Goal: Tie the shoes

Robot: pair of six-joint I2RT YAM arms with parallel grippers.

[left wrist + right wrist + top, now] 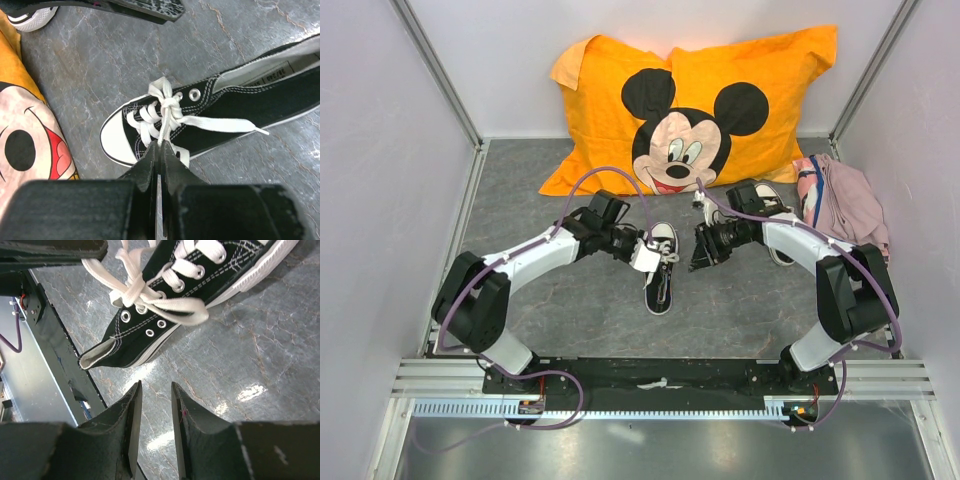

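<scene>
Shoe (250,100): black canvas, white stitching, white sole; toe cap (114,137) white; laces (165,107) white. Pillow (610,90): orange, black-and-peach cartoon mouse face, red mouth. Table (570,310): grey, marbled veins. Cloth (845,200): pink, blue stripe. Cables (609,169): purple

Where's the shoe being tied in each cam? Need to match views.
Top external: the shoe lies at frame centre, toe toward the pillow.
Left wrist: centre-right, toe at left; the left gripper pinches a lace.
Right wrist: top of frame, toe at upper right.
Shared landmark: the white lace knot over the eyelets.
</scene>
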